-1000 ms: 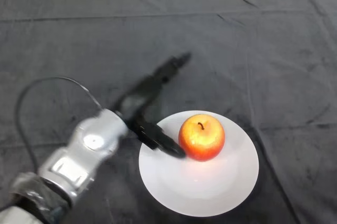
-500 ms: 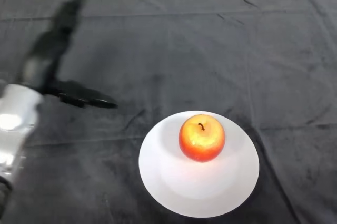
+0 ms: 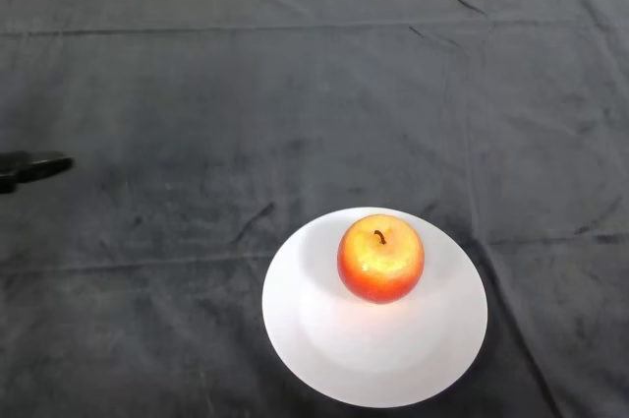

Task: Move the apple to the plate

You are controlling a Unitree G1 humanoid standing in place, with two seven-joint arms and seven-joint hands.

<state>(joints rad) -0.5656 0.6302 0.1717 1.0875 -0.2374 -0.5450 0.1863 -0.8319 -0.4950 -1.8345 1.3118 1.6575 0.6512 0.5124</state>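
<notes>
Red apple (image 3: 380,260) upright on white plate (image 3: 334,349); placement looks done. Hand (image 3: 29,168) at surface's left edge; I cannot tell its state. Next: nothing.

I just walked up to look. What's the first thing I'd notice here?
The shiny red-and-yellow apple, sitting upright on the white plate near the front of the dark cloth. Far off at the left edge, just a black tip of the robot's left hand pokes in.

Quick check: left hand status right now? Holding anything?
Left hand: only a dark tip shows at the left edge, so open or shut cannot be told. It holds nothing visible; the apple sits on the plate.
</notes>
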